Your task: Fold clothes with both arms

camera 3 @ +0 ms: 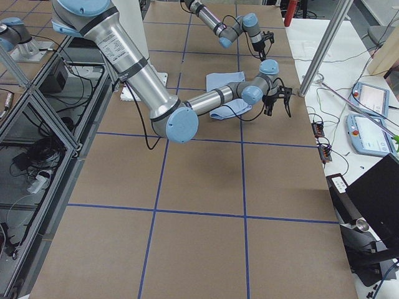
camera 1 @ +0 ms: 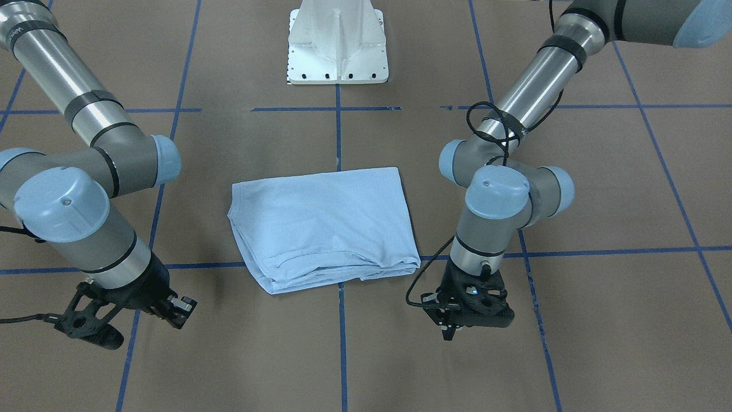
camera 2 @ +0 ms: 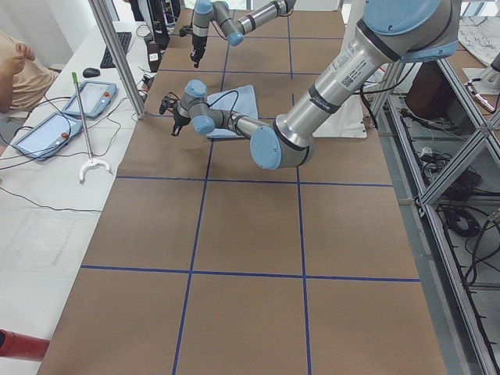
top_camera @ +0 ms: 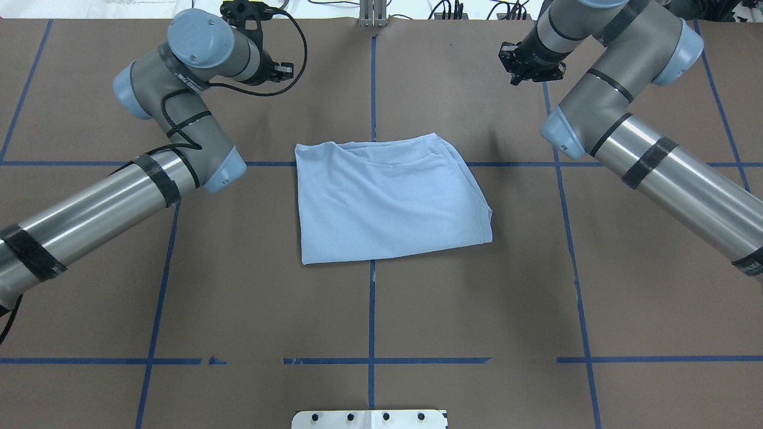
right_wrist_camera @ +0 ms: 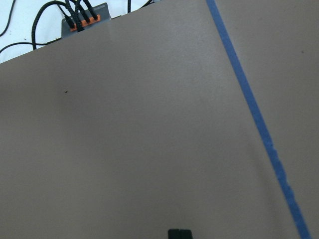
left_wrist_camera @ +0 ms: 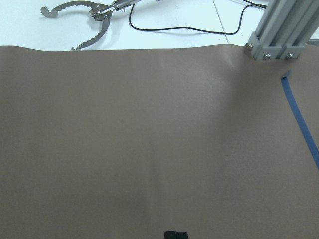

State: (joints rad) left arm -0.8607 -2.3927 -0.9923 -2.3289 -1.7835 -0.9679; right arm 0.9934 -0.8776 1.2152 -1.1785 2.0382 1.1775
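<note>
The clothes are one light blue T-shirt [top_camera: 387,196], folded into a rough rectangle mid-table, its layered hems toward the operators' side [camera 1: 337,269]. No print or label shows. My left gripper [top_camera: 280,65] hangs over bare brown table beyond the shirt's far left corner, apart from it. In the left wrist view its fingertips [left_wrist_camera: 175,234] meet with nothing between them. My right gripper [top_camera: 517,76] hovers beyond the far right corner, also clear of the cloth. The right wrist view shows its fingertips [right_wrist_camera: 179,233] pressed together, empty.
Blue tape lines [top_camera: 372,89] grid the brown table. The white pedestal base [camera 1: 337,51] stands at the robot's side. An aluminium post [left_wrist_camera: 279,35] and a toothed grabber tool [left_wrist_camera: 82,12] lie past the far edge. A person [camera 2: 19,74] sits by tablets [camera 2: 90,98].
</note>
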